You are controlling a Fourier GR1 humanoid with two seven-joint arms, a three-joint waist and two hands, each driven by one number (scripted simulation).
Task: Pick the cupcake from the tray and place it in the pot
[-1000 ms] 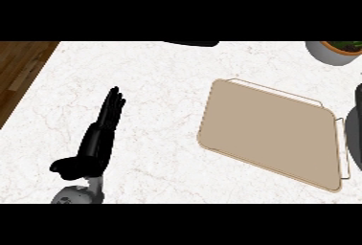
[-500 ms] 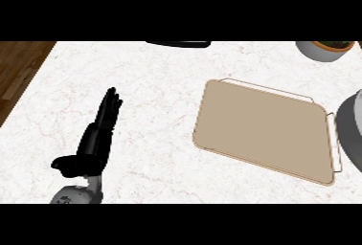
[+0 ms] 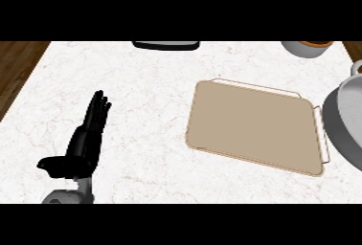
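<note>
one hand (image 3: 83, 139) showed in the head view, the robot's left hand, at about 8 o'clock from the middle of the view. its black fingers (image 3: 99, 103) were straight and lay close beside each other, pointing up toward 12 o'clock with a small lean to the right, and the thumb (image 3: 51, 165) stuck out to the left low down. it held nothing and touched no object. the grey forearm (image 3: 69, 195) came in from the lower edge under it. the right hand was not in the view.

the tray (image 3: 254, 127) was a beige flat sheet with rounded corners, lying on the white marbled counter (image 3: 148, 76) at about 3 o'clock from the middle, turned a little so that its long side ran down to the right. its surface was bare; the cupcake could not be seen on it or anywhere else in the view. the hand was well apart from the tray, with bare counter between them.

the pot (image 3: 343, 122), grey and round, was cut by the right edge, just beside the tray's right side at 3 o'clock. a small grey plant pot with an orange-brown rim stood at about 1 o'clock at the top edge. a dark flat object (image 3: 166, 45) lay at 12 o'clock, half hidden by the top edge. brown wooden floor (image 3: 17, 72) showed at 10 o'clock, left of the counter.
</note>
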